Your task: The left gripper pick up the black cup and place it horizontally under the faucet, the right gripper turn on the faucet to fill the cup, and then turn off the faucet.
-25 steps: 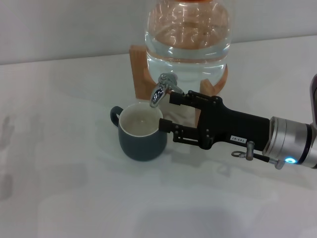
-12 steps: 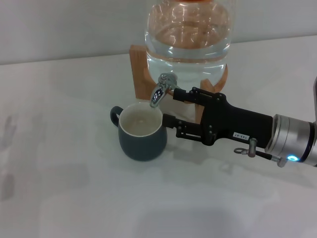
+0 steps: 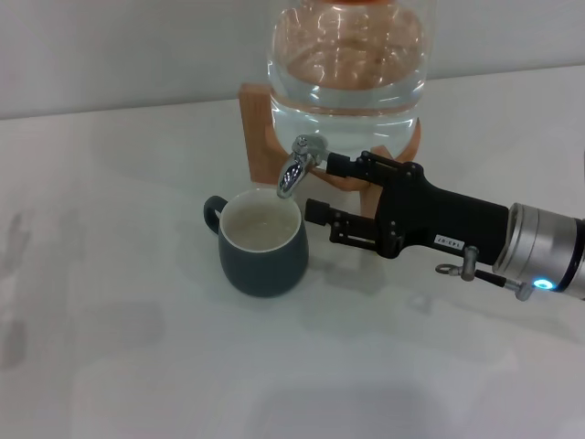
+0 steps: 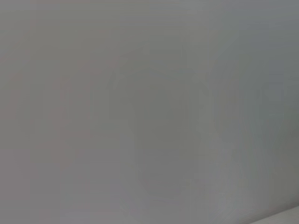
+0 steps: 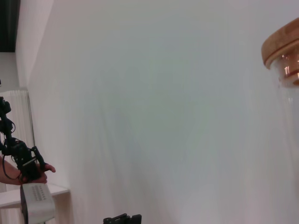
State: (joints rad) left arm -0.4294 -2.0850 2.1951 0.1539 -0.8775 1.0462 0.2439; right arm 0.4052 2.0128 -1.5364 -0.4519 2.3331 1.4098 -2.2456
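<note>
Half a second on, the right gripper [image 3: 317, 187] has slid back right and a bit up, fingers spread wide with nothing between them. Its upper finger sits just beside the faucet [image 3: 297, 167]. The black cup [image 3: 261, 242] stands upright just left of the lower finger, under the spout. Looks like it's backing off or lining up on the lever.

White table [image 3: 110, 366] with black cup [image 3: 262, 254] beside wooden stand [image 3: 258, 128]

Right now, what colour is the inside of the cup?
Cream-white inside the cup; the head view shows it best.
</note>
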